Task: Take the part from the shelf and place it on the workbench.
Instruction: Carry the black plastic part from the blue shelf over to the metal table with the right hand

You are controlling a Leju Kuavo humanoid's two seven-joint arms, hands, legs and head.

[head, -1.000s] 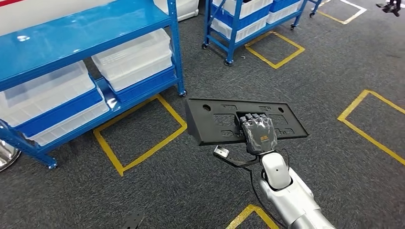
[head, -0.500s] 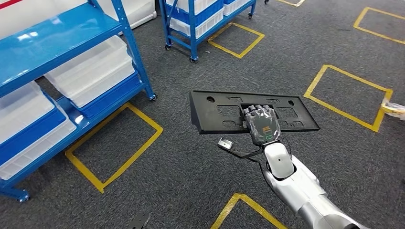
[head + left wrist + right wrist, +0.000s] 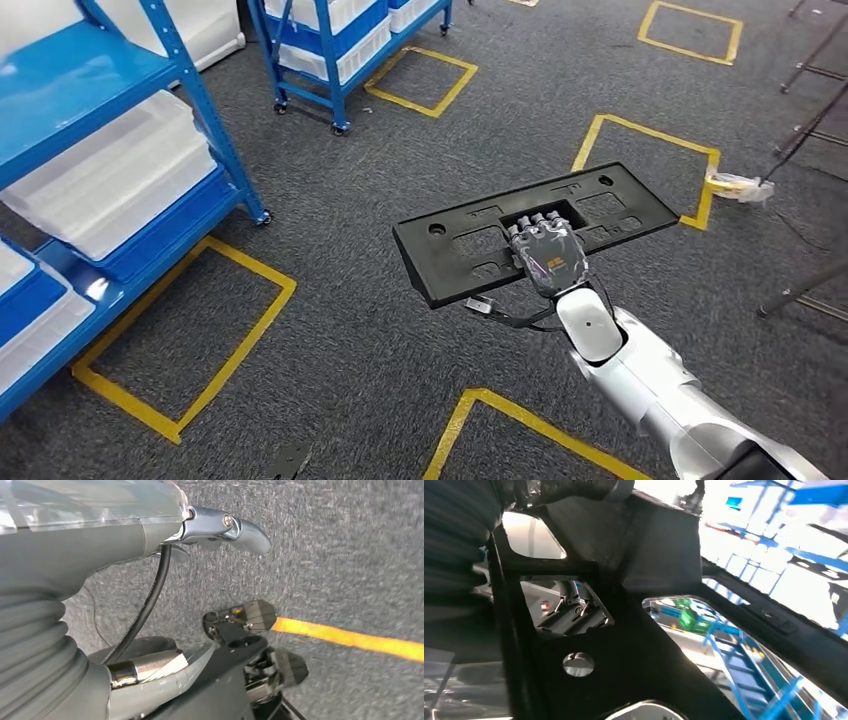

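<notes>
The part is a long flat black plastic panel (image 3: 455, 252) with several cutouts and holes. My right hand (image 3: 546, 258) grips it from below through the middle cutout and holds it out over the carpet, its far right end tilted up. In the right wrist view the panel's dark underside (image 3: 639, 645) is close up, and blue racking shows through its openings. My left hand (image 3: 150, 595) hangs above the grey carpet with its fingers apart, holding nothing.
The blue shelf (image 3: 95, 75) with clear plastic bins (image 3: 105, 170) stands at the left. A second blue wheeled rack (image 3: 325, 55) is at the back. Yellow tape squares (image 3: 195, 330) mark the carpet. Dark stand legs (image 3: 805, 290) and a tape scrap (image 3: 738, 185) lie at the right.
The camera has swung right, so the shelves have slid left in the picture. My right hand still holds the panel, which now tilts with its right end higher.
</notes>
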